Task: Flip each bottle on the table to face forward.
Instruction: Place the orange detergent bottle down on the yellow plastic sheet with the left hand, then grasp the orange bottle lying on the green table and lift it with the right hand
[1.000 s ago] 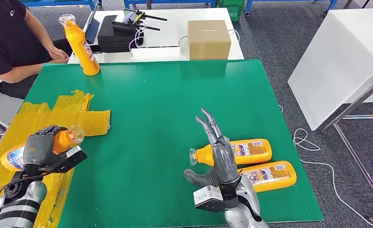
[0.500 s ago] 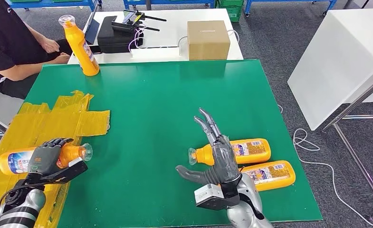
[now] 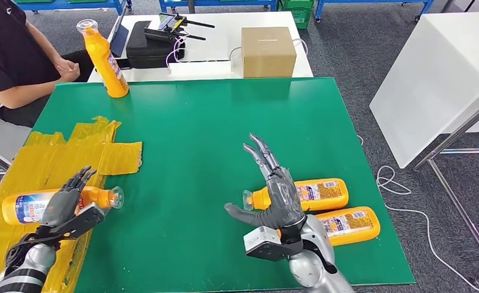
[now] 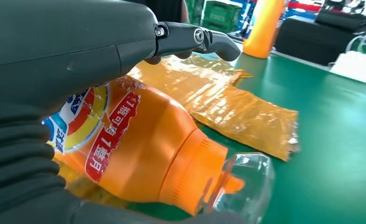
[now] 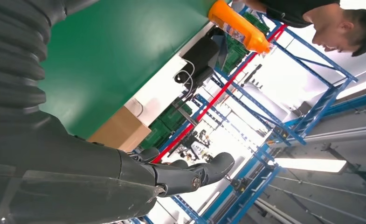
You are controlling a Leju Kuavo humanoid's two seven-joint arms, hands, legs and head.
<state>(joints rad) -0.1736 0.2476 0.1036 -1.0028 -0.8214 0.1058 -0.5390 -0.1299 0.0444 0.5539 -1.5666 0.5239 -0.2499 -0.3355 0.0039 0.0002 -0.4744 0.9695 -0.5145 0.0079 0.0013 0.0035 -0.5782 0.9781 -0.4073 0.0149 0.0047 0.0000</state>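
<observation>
An orange bottle [image 3: 23,207] with a blue-and-white label lies on its side on the yellow sheet [image 3: 78,152], its clear cap [image 3: 116,196] pointing right. My left hand [image 3: 66,201] hovers over the bottle's neck with fingers stretched out, gripping nothing; up close the bottle [image 4: 139,149] lies under the palm [image 4: 69,51]. My right hand [image 3: 273,195] stands open, fingers raised, just left of two more orange bottles lying side by side, one farther [image 3: 316,193] and one nearer [image 3: 349,224]. Another orange bottle [image 3: 104,58] stands upright at the far left corner.
The green table top [image 3: 212,134] has free room in its middle. Behind it a white table carries a cardboard box [image 3: 268,50] and a black bag [image 3: 148,43]. A person [image 3: 17,55] sits at the far left. A white table [image 3: 432,79] stands to the right.
My left hand has let go of the bottle and spread its fingers; the bottle now lies flat on the yellow sheet. My right hand has shifted slightly left.
</observation>
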